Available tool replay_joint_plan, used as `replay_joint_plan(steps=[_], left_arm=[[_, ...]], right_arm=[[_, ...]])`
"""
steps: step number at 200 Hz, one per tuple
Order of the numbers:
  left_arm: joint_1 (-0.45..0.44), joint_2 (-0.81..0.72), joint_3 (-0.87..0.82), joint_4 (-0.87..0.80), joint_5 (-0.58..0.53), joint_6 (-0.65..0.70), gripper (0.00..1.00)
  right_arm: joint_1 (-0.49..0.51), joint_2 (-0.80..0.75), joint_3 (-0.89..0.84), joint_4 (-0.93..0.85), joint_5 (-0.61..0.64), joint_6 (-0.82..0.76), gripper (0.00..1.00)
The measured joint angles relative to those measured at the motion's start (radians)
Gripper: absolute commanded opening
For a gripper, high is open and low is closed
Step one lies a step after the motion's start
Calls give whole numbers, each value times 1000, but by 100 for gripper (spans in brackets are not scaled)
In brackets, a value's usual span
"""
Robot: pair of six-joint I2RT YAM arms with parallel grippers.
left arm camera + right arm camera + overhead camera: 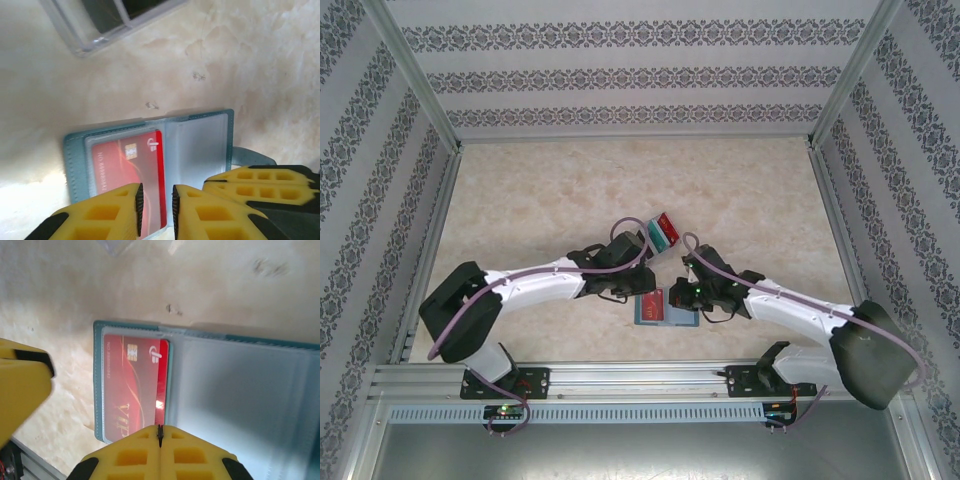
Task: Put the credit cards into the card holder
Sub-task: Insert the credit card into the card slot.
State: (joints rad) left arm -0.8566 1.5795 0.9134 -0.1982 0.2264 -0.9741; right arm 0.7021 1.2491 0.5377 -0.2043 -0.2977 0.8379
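Observation:
The teal-blue card holder (662, 310) lies open on the table between both arms. A red credit card (125, 165) sits in its left clear sleeve, its right edge sticking out past the sleeve; the right sleeve (200, 145) holds nothing. My left gripper (156, 205) hovers just over the card's near end, open by a narrow gap with nothing between its fingers. My right gripper (160, 432) is shut at the holder's (240, 390) near edge, by the red card (132, 385) and the fold. Its yellow fingers (260, 182) also show beside the left gripper.
A clear plastic tray (100, 25) with dark cards in it lies beyond the holder; from above the tray (663, 232) shows a red card. The holder's snap tab (250, 155) sticks out on its right. Patterned walls ring the marble table (520, 200).

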Motion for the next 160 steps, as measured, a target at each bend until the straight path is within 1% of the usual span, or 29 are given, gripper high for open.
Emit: replay_joint_plan(steps=[37,56,91,160], left_arm=[[0,0,-59,-8,-22,-21,27],[0,9,-60,-11,-23,-29,31],[0,54,-60,-12,-19,-29,32],[0,88,-60,-8,5,-29,31]], right_arm=[[29,74,29,14,-11,0,1],[34,96,37,7,-2,0,1],[34,154,38,-1,5,-1,1],[34,176,60,-8,5,-7,3]])
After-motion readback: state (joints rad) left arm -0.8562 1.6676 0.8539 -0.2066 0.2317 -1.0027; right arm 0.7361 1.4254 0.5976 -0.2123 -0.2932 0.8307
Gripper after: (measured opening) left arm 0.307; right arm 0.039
